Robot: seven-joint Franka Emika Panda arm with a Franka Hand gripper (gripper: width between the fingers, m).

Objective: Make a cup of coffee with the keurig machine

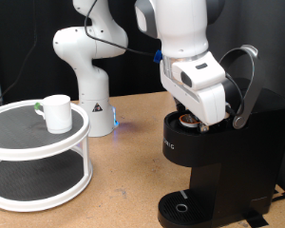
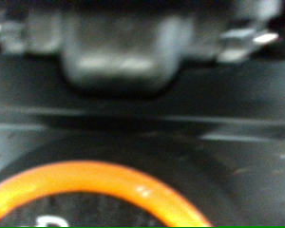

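Black and boxy, the keurig machine [image 1: 214, 157] sits directly under the gripper [image 1: 201, 116], its silver-grey lid handle [image 1: 245, 81] raised just beside the hand. The fingers reach down into the open pod chamber; whether they are parted or closed cannot be told. The wrist view, blurred, shows an orange ring [image 2: 95, 185] close below. The cup [image 1: 58, 112] stands well away on a white tiered shelf [image 1: 38, 152].

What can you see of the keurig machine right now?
The keurig machine is black, boxy and plastic-looking, standing upright at the exterior view's right on the wooden table. Its lid handle is raised, leaving the pod chamber open with a pod seated inside. The round drip tray base is bare. The gripper sits right at the chamber opening.
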